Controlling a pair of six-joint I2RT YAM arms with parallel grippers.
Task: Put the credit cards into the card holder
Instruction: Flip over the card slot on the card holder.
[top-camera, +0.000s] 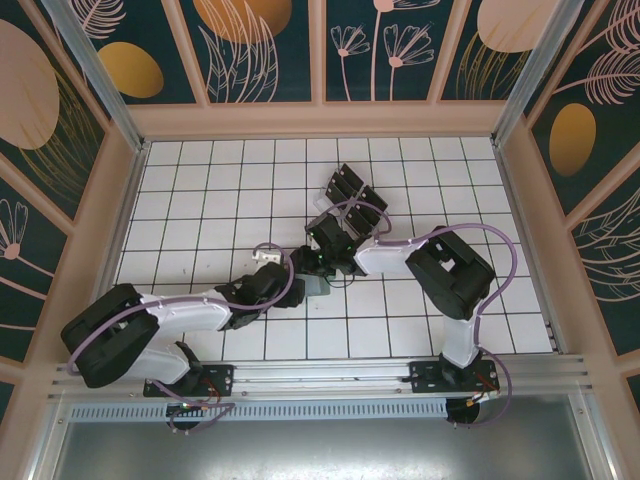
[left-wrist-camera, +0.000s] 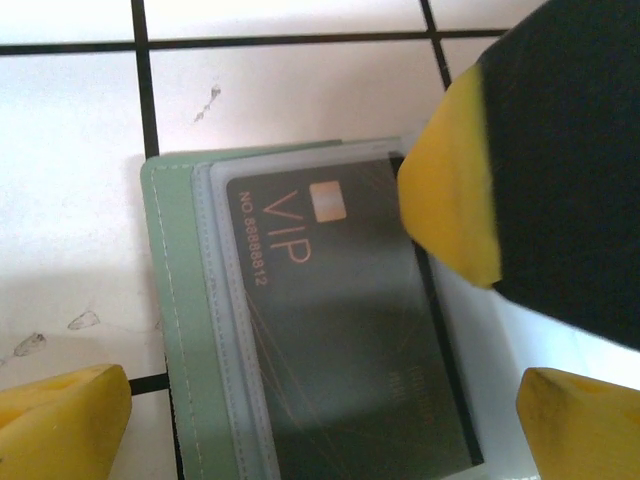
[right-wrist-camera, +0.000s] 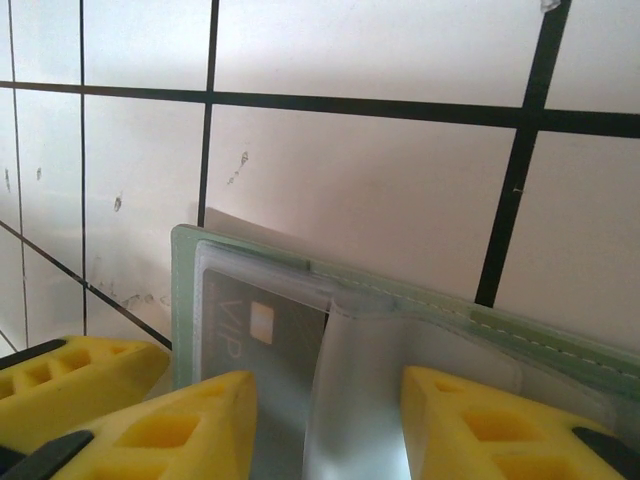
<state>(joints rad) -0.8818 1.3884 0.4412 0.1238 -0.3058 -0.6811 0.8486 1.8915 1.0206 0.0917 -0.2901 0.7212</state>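
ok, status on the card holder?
Open left gripper straddles card holder. Part-open right gripper tips down on it. VIP card sits under clear pocket. Nothing in the way.

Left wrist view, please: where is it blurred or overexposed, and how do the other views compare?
Left wrist view: top tiles blown out white, the yellow finger at right soft, credit card print legible. Right wrist view: dimmer, pinkish, card holder rim sharp. Top external view: even light, faint shadows.
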